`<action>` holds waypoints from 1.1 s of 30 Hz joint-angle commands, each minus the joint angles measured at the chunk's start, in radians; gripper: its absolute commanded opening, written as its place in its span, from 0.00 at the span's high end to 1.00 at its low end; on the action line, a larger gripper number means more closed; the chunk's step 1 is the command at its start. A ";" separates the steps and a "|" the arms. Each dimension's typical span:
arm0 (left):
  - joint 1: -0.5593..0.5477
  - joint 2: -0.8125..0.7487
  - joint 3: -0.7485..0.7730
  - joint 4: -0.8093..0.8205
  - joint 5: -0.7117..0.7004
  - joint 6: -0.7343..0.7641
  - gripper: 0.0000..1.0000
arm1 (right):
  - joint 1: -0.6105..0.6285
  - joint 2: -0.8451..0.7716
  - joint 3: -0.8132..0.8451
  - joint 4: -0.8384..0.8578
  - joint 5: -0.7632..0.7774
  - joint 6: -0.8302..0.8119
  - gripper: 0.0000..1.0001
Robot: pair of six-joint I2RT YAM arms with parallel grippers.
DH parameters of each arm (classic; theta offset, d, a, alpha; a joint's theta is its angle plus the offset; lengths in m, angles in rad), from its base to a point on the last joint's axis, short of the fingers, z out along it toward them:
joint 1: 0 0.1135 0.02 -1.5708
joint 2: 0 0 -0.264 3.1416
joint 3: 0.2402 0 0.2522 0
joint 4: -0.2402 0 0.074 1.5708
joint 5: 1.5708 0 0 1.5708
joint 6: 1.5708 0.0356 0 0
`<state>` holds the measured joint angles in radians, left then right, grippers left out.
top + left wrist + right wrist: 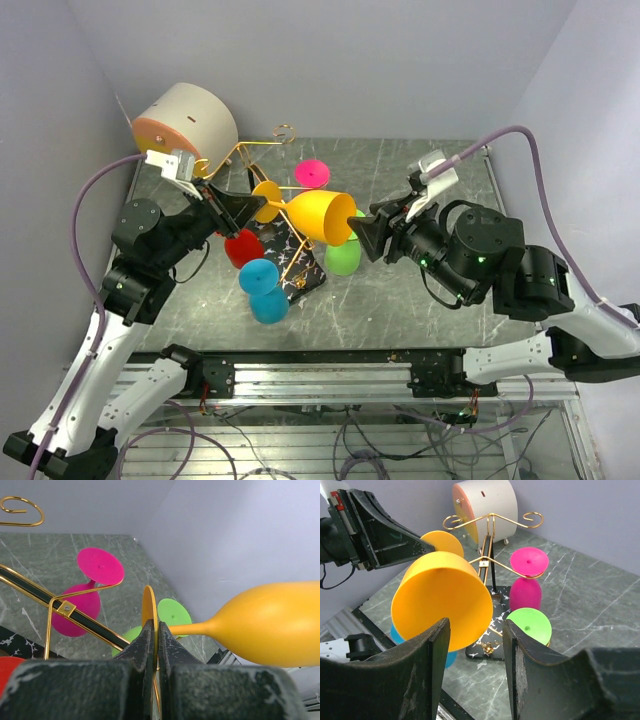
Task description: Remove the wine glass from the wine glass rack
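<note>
A yellow wine glass (320, 215) lies sideways in the air above the wine glass rack (290, 262), a gold wire stand on a black veined base. My left gripper (252, 206) is shut on the glass's round foot (148, 605), which shows edge-on between the fingers. The bowl (270, 622) points right, away from it. My right gripper (360, 230) stands open at the bowl's mouth (445, 597), with the rim between its fingers (432, 645). A gold rack arm (65, 607) runs close under the left fingers.
Pink (526, 585), green (530, 625), blue (265, 290) and red (243, 247) glasses hang on or stand around the rack. A round beige drum (190, 120) sits at the back left. Walls close in on the left, back and right.
</note>
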<state>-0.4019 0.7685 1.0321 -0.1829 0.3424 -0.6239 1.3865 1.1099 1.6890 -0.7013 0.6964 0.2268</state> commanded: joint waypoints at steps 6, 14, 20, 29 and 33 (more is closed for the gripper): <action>0.002 -0.042 0.016 0.088 0.059 0.001 0.93 | -0.007 0.037 0.043 0.008 0.029 -0.041 0.54; 0.002 -0.057 0.008 0.136 0.130 -0.017 0.93 | -0.022 0.090 0.052 0.044 -0.034 -0.080 0.66; 0.002 -0.054 0.024 0.081 0.078 0.012 0.93 | -0.116 0.163 0.106 0.049 -0.117 -0.089 1.00; 0.002 0.032 0.153 -0.183 -0.304 0.130 0.44 | -0.530 0.266 0.266 0.080 -0.355 -0.089 1.00; 0.002 0.077 0.195 -0.254 -0.461 0.177 0.45 | -0.742 0.452 0.512 -0.021 -0.441 -0.082 1.00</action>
<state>-0.3965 0.8188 1.1767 -0.3359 0.0971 -0.5190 0.7929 1.4422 2.0155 -0.6758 0.3660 0.1474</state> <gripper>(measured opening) 0.557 0.015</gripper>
